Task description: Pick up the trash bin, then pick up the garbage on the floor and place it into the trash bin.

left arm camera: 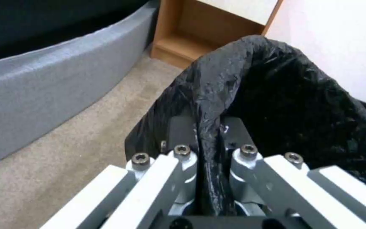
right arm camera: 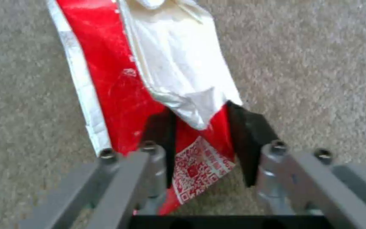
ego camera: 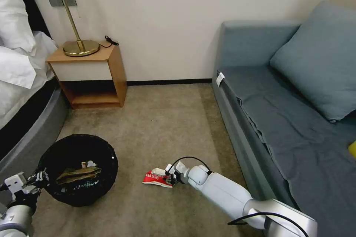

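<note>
The trash bin (ego camera: 78, 170), a round black wastebasket lined with a crinkly black plastic bag, sits on the beige carpet near the grey bed base, at your robot's left. Your left hand (left arm camera: 208, 143) is clamped on its near rim, one finger outside and one inside, with the liner bunched between them. Inside the bin you can see crumpled brown paper (ego camera: 78, 174) and what looks like a small pale scrap beside it, though that part is too small to tell for sure.

The red-and-white snack packet (ego camera: 157, 178) lies flat on the carpet between the bin and the grey-blue sofa (ego camera: 296, 118). Your right hand (right arm camera: 202, 140) is down at it, fingers partly spread and straddling the packet's near end, one dark pad (right arm camera: 244, 140) on each side. They have not closed on it; nothing is held yet.

Expect the packet to be very light, thin and floppy, with a slick foil skin that may slide or buckle under the pads. The raised, folded white flap (right arm camera: 179, 73) gives you the best bite. Pinch there, or across the narrow end, rather than scraping at the flat film against the carpet. The bin's rim is stiff, but the liner over it is slippery, so the left grip could creep.
</note>
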